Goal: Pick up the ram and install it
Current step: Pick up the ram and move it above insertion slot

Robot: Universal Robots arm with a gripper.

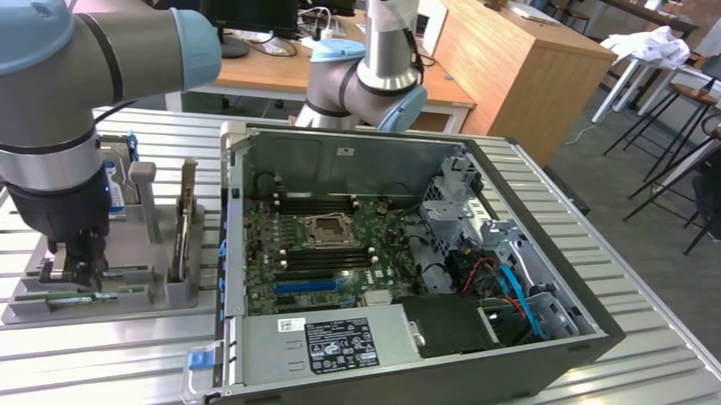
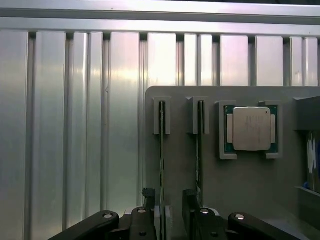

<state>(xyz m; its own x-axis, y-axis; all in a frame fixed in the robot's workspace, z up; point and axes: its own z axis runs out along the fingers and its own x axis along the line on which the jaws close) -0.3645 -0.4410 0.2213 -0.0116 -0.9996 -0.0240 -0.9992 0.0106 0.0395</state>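
Observation:
The ram (image 2: 161, 150) is a thin green stick standing on edge in a slot of the grey holder (image 2: 180, 175). A second stick (image 2: 199, 150) stands in the slot beside it. My gripper (image 2: 169, 207) is open and low over the holder. One of its black fingers (image 2: 149, 202) stands on each side of the first stick, with a gap to the far one. In the exterior view the gripper (image 1: 70, 272) hangs straight down over the holder (image 1: 169, 283) at the exterior view's left, just above the green stick edges (image 1: 79, 297).
A square silver processor chip (image 2: 248, 128) sits in its own pocket on the holder. A hard drive (image 1: 117, 181) stands at the holder's back. The open computer case (image 1: 541, 337) with its motherboard (image 1: 321, 245) fills the middle of the ribbed metal table (image 1: 101, 354).

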